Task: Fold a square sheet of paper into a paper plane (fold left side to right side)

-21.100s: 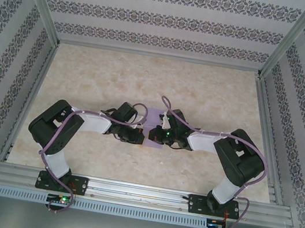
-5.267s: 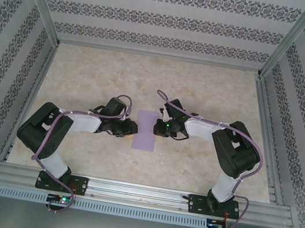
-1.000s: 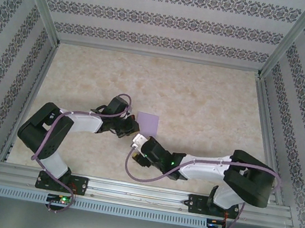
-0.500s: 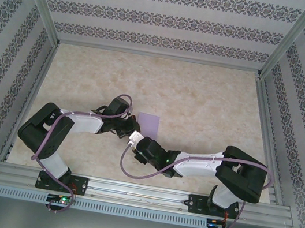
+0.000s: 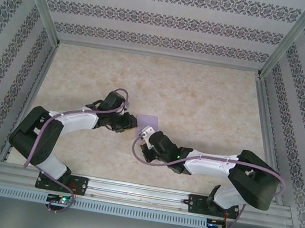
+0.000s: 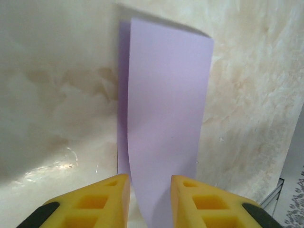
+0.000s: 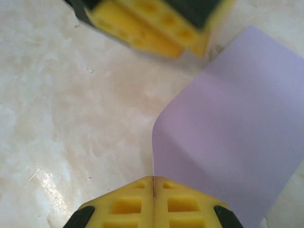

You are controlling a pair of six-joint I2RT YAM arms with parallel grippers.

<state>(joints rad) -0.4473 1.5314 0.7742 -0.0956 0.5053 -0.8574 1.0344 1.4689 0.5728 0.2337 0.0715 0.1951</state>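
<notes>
Right wrist view: right pincer [image 7: 153,186] clamped shut on the edge of the purple paper [image 7: 237,133], which curls off the worktop [image 7: 71,95]; left pincer [image 6: 150,184] partly open beside it. Unpinned, a tug could skew the crease.

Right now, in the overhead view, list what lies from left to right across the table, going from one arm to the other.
Left arm's black joint block → left gripper → lavender square sheet of paper → right arm's black joint block.
</notes>
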